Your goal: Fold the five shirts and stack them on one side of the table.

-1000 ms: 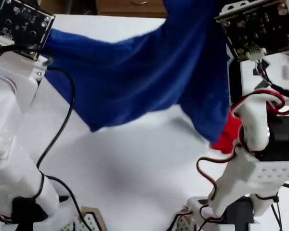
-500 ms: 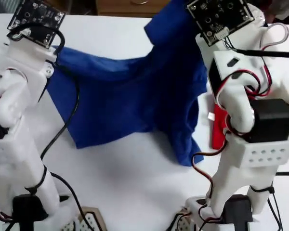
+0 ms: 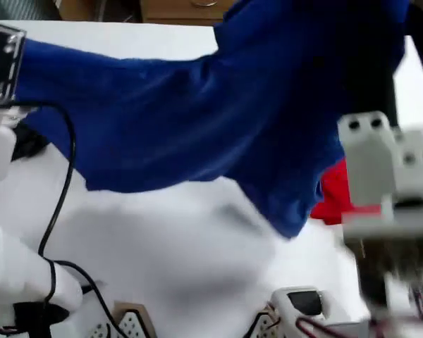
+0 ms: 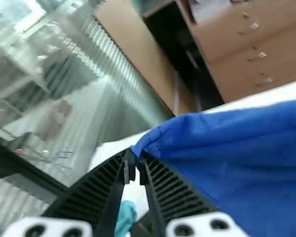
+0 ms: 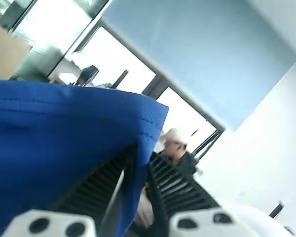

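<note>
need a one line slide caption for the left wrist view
Left gripper pinching a hemmed corner of the blue shirt, with wooden drawers in the background.

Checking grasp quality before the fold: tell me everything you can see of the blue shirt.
The blue fabric shirt hangs spread between both arms, raised above the white table and casting a shadow on it. The cloth looks soft and matte, with stitched hems. The left tool is shut on a hemmed corner and the right tool on a hemmed edge. The shirt sags between them, and one part droops lowest beside a red cloth; whether those two touch cannot be told.
</note>
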